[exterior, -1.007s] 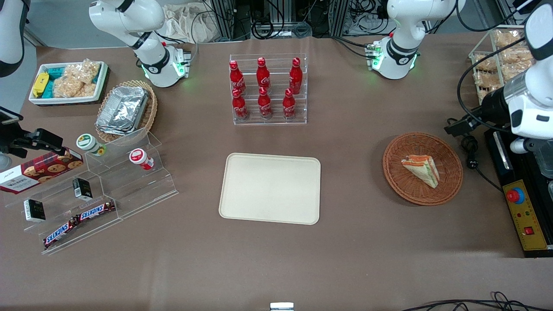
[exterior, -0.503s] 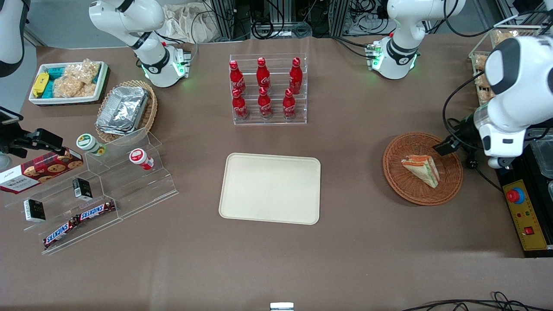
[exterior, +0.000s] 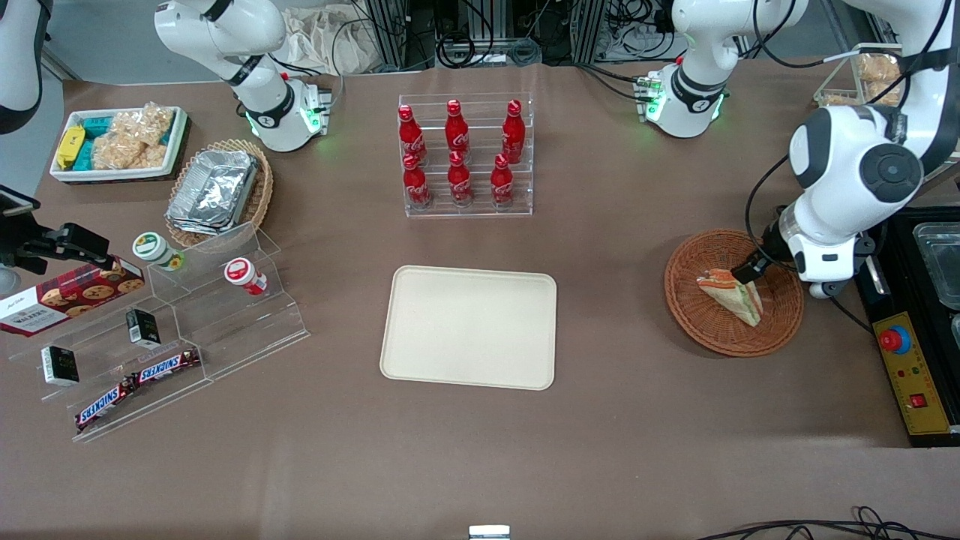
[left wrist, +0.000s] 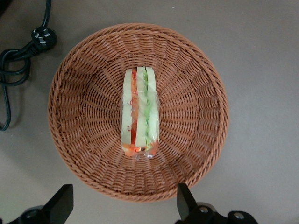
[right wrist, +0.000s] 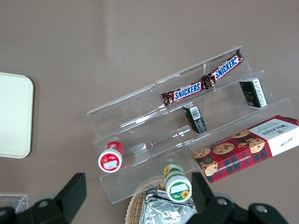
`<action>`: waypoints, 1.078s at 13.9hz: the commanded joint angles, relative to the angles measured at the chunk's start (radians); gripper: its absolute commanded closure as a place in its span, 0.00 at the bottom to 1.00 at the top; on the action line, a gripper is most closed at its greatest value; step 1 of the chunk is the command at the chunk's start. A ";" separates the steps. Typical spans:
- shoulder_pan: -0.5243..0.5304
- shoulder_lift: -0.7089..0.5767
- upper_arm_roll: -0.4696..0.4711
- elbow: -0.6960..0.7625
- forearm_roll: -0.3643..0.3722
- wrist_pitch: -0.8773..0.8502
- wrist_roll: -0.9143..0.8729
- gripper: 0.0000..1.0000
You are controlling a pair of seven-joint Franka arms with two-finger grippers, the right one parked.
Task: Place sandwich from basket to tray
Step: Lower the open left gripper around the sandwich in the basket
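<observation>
The sandwich [exterior: 731, 295] is seen lying in the reddish-brown wicker basket [exterior: 712, 337] at the right of the front frame, well apart from the bare cream tray [exterior: 469, 327] at the centre, and the left arm's gripper [exterior: 746, 271] is held just above it with its fingers [left wrist: 60, 203] spread wide and nothing grasped. In the wrist view the wedge, wrapped in clear film, is shown on edge with its bread and filling layers facing up. It is judged light, soft and easily crushed, the film perhaps slippery, so a gentle grip across the two flat bread faces near the middle is advised.
</observation>
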 commanded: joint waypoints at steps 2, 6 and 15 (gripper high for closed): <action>-0.004 0.076 -0.004 0.000 0.030 0.063 -0.049 0.00; -0.001 0.142 -0.001 -0.001 0.032 0.114 -0.049 0.00; 0.008 0.210 0.003 0.000 0.033 0.182 -0.049 0.00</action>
